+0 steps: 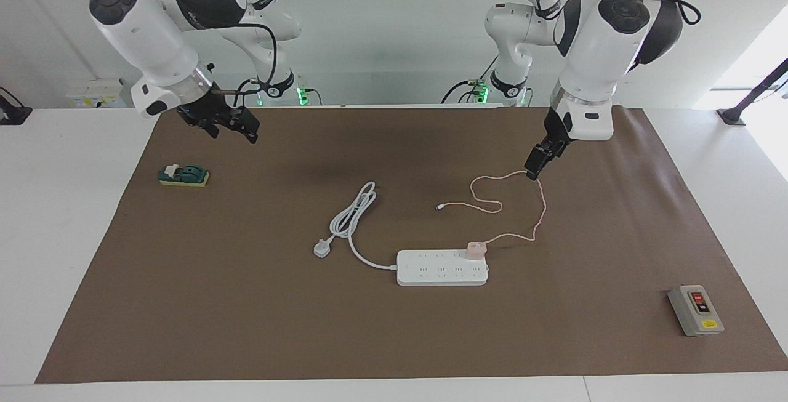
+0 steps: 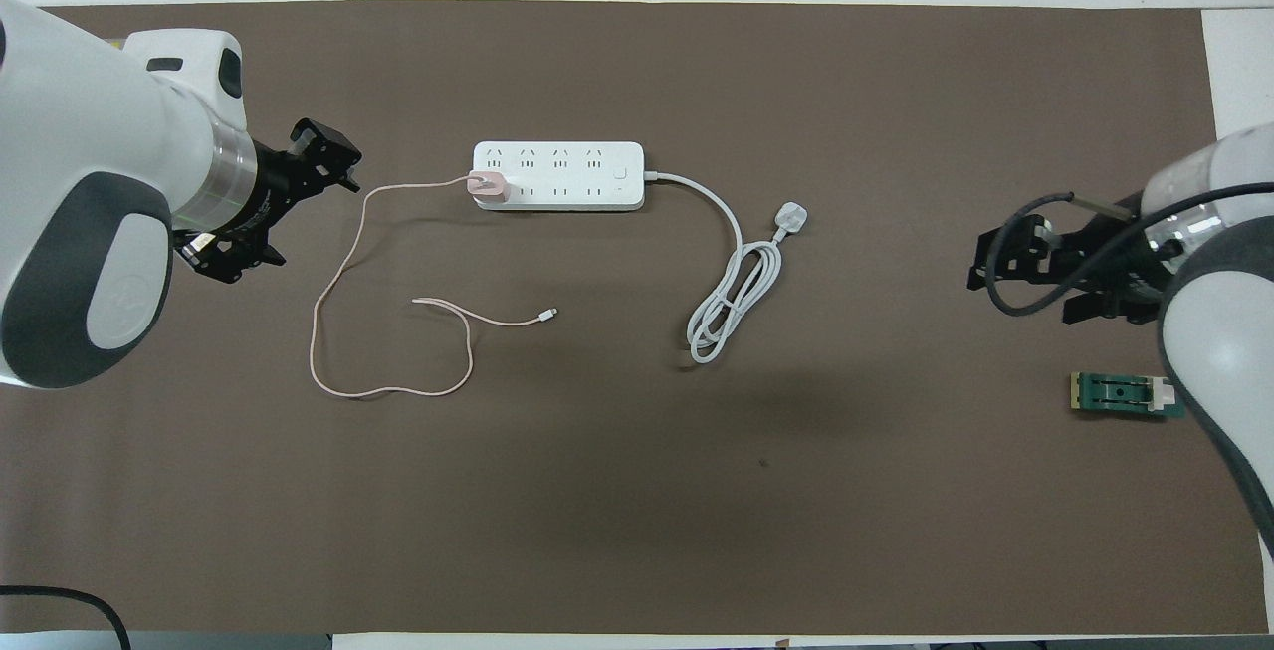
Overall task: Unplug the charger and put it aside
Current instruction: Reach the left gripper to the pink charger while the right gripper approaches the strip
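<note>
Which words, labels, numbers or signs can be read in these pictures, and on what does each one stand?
No text can be read with certainty.
switch box: marks on its red and black buttons and a yellow label, too small to read.
right arm: lettering on the dark band, too blurred to read.
left arm: faint round emblem on the grey cover, not readable.
power strip: no text visible.

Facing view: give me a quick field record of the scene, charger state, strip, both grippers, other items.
charger: plugged into power strip, at the end toward the left arm
power strip: flat on brown mat, mid-table
pink cable: looped on mat, nearer the robots than the strip
left gripper: open, raised over the cable loop
right gripper: raised over mat, holds nothing
switch box: mat corner
green block: right arm's end
</note>
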Available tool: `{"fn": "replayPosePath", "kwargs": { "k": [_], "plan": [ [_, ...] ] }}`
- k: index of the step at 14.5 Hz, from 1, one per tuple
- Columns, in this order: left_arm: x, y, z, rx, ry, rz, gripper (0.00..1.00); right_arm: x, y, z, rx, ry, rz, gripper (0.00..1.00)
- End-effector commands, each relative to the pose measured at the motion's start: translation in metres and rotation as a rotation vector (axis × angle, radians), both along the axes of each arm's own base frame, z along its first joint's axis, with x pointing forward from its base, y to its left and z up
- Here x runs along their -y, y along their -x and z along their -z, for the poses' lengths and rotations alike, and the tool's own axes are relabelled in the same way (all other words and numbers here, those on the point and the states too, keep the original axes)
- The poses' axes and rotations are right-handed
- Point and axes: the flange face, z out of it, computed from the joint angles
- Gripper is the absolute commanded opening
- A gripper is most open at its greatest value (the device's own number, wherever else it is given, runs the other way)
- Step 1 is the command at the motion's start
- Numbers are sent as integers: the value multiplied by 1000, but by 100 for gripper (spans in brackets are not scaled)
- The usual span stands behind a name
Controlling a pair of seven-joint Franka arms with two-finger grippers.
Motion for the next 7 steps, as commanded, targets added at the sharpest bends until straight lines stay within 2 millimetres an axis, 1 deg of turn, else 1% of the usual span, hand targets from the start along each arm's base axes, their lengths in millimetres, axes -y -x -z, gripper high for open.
{"fn": "replayPosePath", "kwargs": {
  "k": [1,2,3,5,6,7],
  "plan": [
    [16,-10,13,-2,30,-266,100,-16,-24,41,-86,-103,258,100],
    [23,-15,25,-16,19,-340,100,-35,-29,53,-126,-154,313,100],
    [36,-21,36,-30,15,-408,100,-43,-33,62,-155,-188,360,100],
    [56,-46,65,-46,0,-565,100,-50,-42,89,-226,-241,455,100],
    [84,-64,90,-60,-18,-622,100,-52,-49,110,-272,-287,502,100],
    [94,-76,110,-58,-17,-691,100,-50,-58,133,-333,-342,563,100]
  ]
}}
